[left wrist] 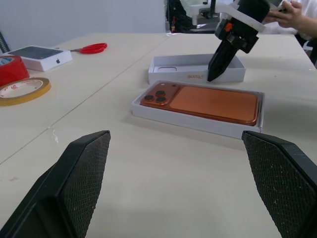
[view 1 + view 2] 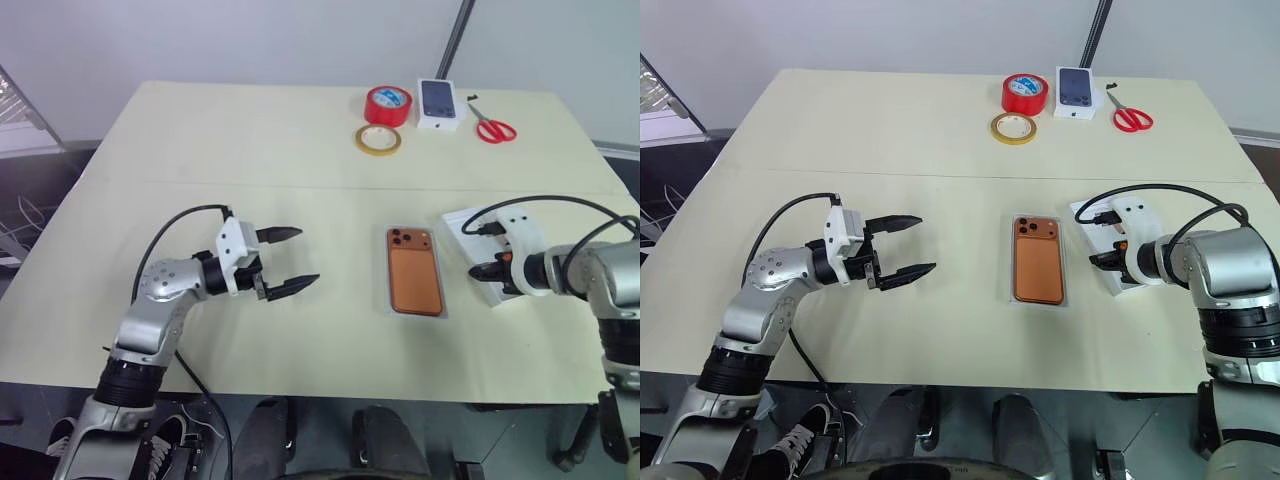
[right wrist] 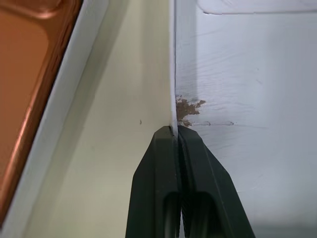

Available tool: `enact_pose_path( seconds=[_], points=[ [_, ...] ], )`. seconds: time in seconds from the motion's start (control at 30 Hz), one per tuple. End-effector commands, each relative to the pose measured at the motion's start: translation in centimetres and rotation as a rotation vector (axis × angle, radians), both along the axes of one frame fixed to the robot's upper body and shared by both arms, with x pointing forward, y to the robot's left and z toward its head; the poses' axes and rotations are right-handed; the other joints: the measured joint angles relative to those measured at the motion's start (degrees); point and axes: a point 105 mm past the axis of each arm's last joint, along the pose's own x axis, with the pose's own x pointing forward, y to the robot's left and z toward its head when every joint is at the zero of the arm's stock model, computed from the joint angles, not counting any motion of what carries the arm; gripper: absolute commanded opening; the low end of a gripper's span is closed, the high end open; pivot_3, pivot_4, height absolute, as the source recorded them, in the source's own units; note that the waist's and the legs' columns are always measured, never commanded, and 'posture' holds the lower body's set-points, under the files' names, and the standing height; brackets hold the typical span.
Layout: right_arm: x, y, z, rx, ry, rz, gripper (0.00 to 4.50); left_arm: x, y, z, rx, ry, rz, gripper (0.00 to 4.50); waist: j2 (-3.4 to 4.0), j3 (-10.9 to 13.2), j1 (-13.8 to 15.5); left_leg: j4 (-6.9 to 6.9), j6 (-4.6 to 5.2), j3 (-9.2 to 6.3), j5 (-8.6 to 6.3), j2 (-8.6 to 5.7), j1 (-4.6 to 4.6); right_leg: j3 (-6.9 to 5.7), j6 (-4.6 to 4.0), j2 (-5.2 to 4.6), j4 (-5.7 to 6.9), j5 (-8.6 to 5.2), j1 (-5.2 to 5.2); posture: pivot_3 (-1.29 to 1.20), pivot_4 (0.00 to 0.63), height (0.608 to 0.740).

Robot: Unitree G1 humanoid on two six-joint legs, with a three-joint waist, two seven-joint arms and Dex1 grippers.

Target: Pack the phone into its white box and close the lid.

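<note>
The orange phone (image 2: 415, 275) lies camera side up inside the shallow white box (image 2: 417, 314) at the table's middle. Just to its right rests the lid (image 2: 462, 224), hollow side up. My right gripper (image 2: 478, 270) points down at the lid's wall nearest the phone, and in the right wrist view its fingers (image 3: 163, 163) are shut on that thin white wall. My left gripper (image 2: 295, 258) hovers level to the left of the phone, pointing towards it, open with nothing between its fingers (image 1: 84, 173).
At the table's far edge sit a red tape roll (image 2: 388, 105), a yellowish tape ring (image 2: 378, 139), a small white box with a phone picture (image 2: 440, 103) and red-handled scissors (image 2: 492, 125). A person's hand (image 1: 287, 15) shows beyond the table.
</note>
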Motion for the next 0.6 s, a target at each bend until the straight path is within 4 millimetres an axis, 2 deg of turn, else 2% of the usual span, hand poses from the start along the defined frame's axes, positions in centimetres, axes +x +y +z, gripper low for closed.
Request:
enact_pose_path(
  seconds=[0.03,0.13,0.17,0.2,0.27,0.3,0.4,0.47,0.6],
  points=[
    [0.7,-0.7,1.1,0.012,-0.060,-0.065,0.03,0.2,-0.5,0.8,0.003,-0.035,-0.008,4.50,0.00,0.0,0.0,-0.01,0.00,0.00,0.00,0.00,0.00,0.00,0.00,0.00,0.00,0.00,-0.01,0.00,0.150,0.728],
    [1.6,-0.1,2.2,0.078,-0.127,-0.091,0.03,0.5,-0.4,0.9,0.003,-0.038,-0.001,4.50,0.02,0.0,0.0,-0.01,0.00,0.01,0.00,0.00,0.00,0.00,0.00,0.01,0.01,0.00,-0.01,0.00,0.150,0.728],
    [2.3,0.3,3.2,0.137,-0.179,-0.108,0.03,0.6,-0.4,1.0,0.003,-0.039,0.002,4.50,0.06,0.0,-0.1,-0.02,0.00,0.01,0.00,0.00,0.00,0.00,0.01,0.01,0.01,0.00,-0.02,0.00,0.150,0.728],
    [3.1,1.3,4.5,0.231,-0.245,-0.097,0.03,0.7,-0.3,1.0,0.001,-0.038,0.004,4.50,0.07,0.0,-0.5,-0.03,0.00,0.02,0.00,0.00,-0.01,0.00,0.01,0.02,0.02,0.00,-0.03,0.00,0.150,0.728],
    [3.8,2.9,6.4,0.303,-0.355,-0.013,0.03,0.9,-0.3,1.0,-0.003,-0.036,0.010,4.50,0.15,0.1,-0.9,-0.05,0.00,0.02,0.01,0.00,-0.02,0.00,0.02,0.06,0.04,0.01,-0.06,0.00,0.150,0.728],
    [4.1,4.4,8.1,0.433,-0.423,0.007,0.03,0.9,-0.3,1.1,-0.008,-0.036,0.013,4.50,0.15,0.1,-1.0,-0.08,0.00,0.02,0.01,0.00,-0.03,-0.01,0.03,0.08,0.05,0.01,-0.08,0.00,0.150,0.728],
    [4.0,7.0,10.8,0.615,-0.548,0.074,0.03,1.2,-0.2,1.5,-0.026,-0.051,0.030,4.50,0.17,0.1,-1.0,-0.13,-0.02,0.03,0.02,0.08,-0.06,-0.01,0.04,0.21,0.12,0.01,-0.16,0.00,0.150,0.728],
    [3.5,8.0,11.6,0.701,-0.588,0.096,0.03,1.3,-0.2,1.7,-0.047,-0.042,0.036,4.50,0.17,0.1,-0.7,-0.11,-0.04,0.00,0.04,0.15,-0.10,-0.05,0.04,0.29,0.17,0.01,-0.21,0.00,0.150,0.728],
    [0.7,11.9,10.4,0.997,-0.504,0.198,0.03,1.3,-0.3,2.2,-0.079,-0.032,0.047,4.50,0.16,0.1,-0.8,-0.01,-0.06,-0.01,0.06,0.13,-0.18,-0.07,0.04,0.26,0.27,0.01,-0.25,0.00,0.150,0.728]
  ],
)
